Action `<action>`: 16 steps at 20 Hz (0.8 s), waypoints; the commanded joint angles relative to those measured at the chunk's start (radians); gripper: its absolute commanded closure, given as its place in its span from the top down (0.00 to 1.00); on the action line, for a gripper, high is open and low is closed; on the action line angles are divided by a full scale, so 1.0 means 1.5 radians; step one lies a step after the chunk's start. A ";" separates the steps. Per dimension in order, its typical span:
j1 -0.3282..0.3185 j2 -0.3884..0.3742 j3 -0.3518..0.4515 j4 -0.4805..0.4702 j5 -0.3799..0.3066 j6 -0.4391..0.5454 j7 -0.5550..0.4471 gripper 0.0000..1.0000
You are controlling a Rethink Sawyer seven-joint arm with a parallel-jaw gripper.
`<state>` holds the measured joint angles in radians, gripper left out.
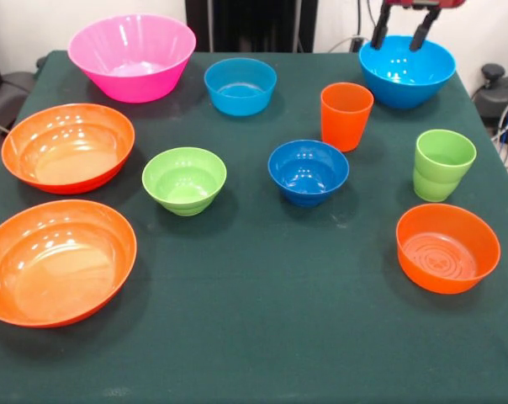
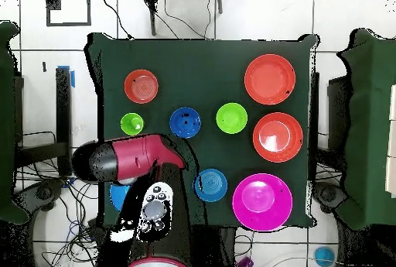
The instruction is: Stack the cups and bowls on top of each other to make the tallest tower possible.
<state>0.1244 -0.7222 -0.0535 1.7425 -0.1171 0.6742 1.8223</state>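
Nothing is stacked yet; all pieces stand apart on the green surface [image 1: 262, 337]. Left to right: two wide orange bowls [image 1: 67, 147], the pink bowl [image 1: 132, 56], then cups. At far right the gripper [image 1: 401, 34] hangs over a sky blue bowl [image 1: 407, 71], fingers [image 1: 378, 34] spread, empty. One wall is best pinched squarely.

Bright even light, glare on glossy bowls [image 1: 67, 147]
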 commanded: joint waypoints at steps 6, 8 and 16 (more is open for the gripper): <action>0.001 0.051 -0.009 0.014 -0.034 -0.138 0.088 1.00; -0.007 0.048 -0.005 0.034 -0.021 -0.150 0.091 1.00; -0.031 0.025 0.006 0.072 -0.004 -0.204 0.081 1.00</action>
<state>0.1147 -0.6746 -0.1029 1.7696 -0.1169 0.4252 1.8223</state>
